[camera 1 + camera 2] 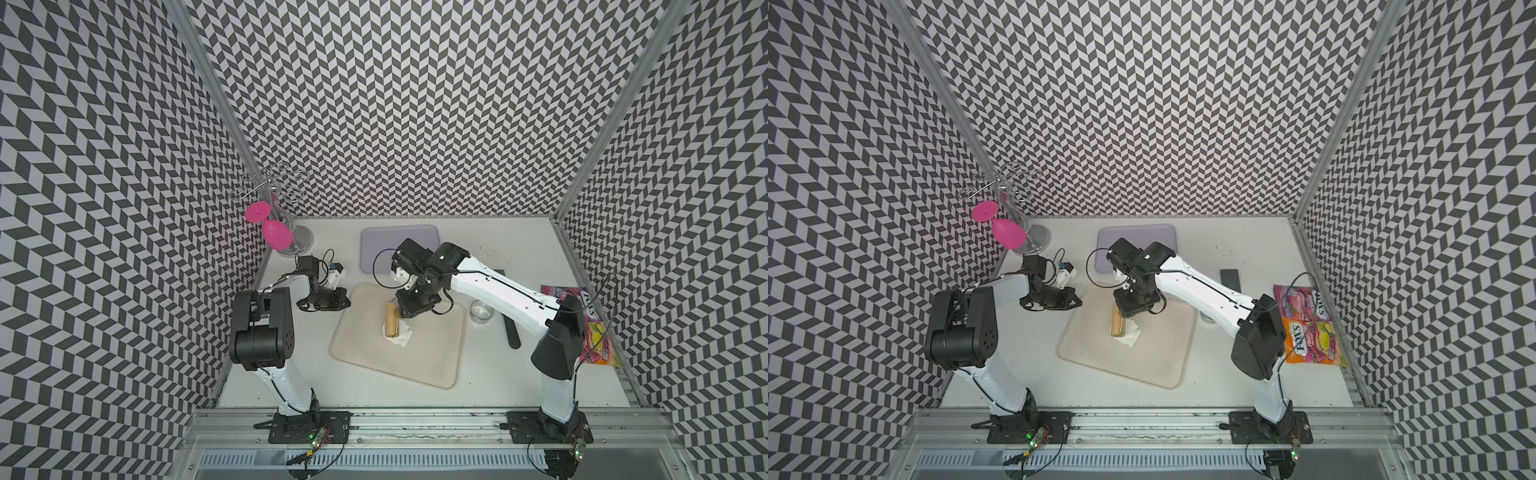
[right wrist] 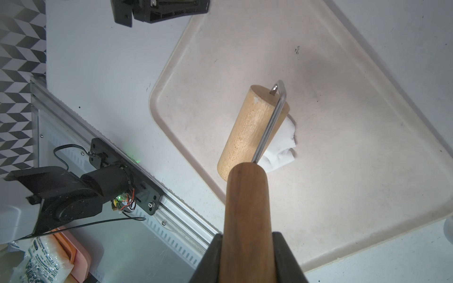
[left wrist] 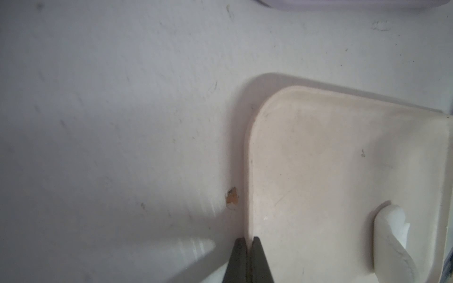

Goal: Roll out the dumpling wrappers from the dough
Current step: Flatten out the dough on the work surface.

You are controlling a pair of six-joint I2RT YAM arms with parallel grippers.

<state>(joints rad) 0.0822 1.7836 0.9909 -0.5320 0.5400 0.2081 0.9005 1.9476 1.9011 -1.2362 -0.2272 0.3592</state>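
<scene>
The dough (image 2: 282,144) is lying crumpled on the beige tray (image 2: 343,171), partly under the wooden roller (image 2: 247,127) just ahead of the right end effector (image 2: 247,245), which is clamping the roller's brown handle (image 2: 245,208). The left end effector (image 3: 248,245), jaws pressed together, is hanging at the tray's rim near a corner, well apart from the dough. The tray is sitting on a scuffed white desk (image 1: 498,374), a lilac tray (image 1: 399,237) is lying beyond both end effectors, and black-and-white chevron walls (image 1: 415,104) are enclosing the desk on three sides.
</scene>
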